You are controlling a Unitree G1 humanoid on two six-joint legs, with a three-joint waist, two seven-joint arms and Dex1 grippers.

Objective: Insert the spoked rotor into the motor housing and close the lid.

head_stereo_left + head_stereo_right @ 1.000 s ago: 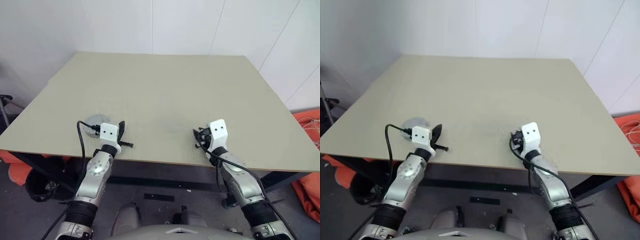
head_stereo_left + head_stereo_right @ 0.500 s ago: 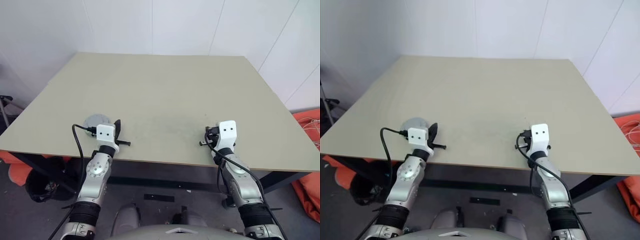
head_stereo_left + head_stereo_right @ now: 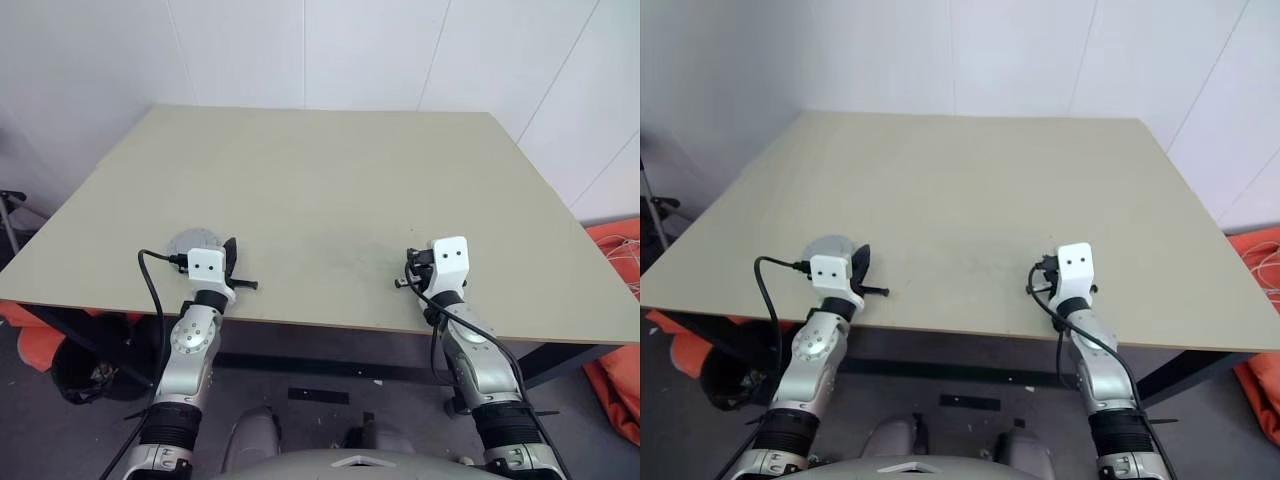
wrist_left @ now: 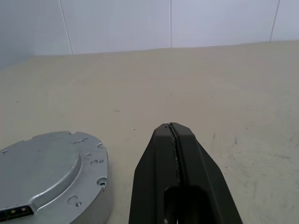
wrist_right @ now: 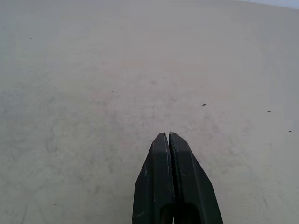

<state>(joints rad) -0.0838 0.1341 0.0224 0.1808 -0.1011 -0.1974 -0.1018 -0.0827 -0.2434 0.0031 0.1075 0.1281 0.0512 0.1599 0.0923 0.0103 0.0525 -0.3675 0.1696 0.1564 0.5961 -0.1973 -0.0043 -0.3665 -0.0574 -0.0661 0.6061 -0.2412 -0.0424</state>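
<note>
Motor housing, a short round silver-grey metal drum (image 4: 49,175) with small screw holes in its closed flat top, is sitting near the front left edge of the table, just beside the left gripper's fingers and on their outer side; whether it is touching them cannot be told. In the head views it is showing as a grey disc (image 3: 193,242) partly hidden behind the white wrist block. The broad beige flat-topped table (image 3: 330,190) is lying bare across its middle and far half, leaving wide open room ahead of both arms up to the white panelled wall (image 3: 360,50). The left gripper (image 4: 174,128) is pointing forward low over the surface, its two black fingers pressed together and holding nothing. The right gripper (image 5: 167,136) is hovering near the front right edge, likewise pointing forward over bare tabletop, its fingers closed tight with nothing between them. Both grippers are standing well apart from each other, each close to the table's near edge. An orange fabric heap (image 3: 615,300) is lying on the floor beyond the right side of the table.
</note>
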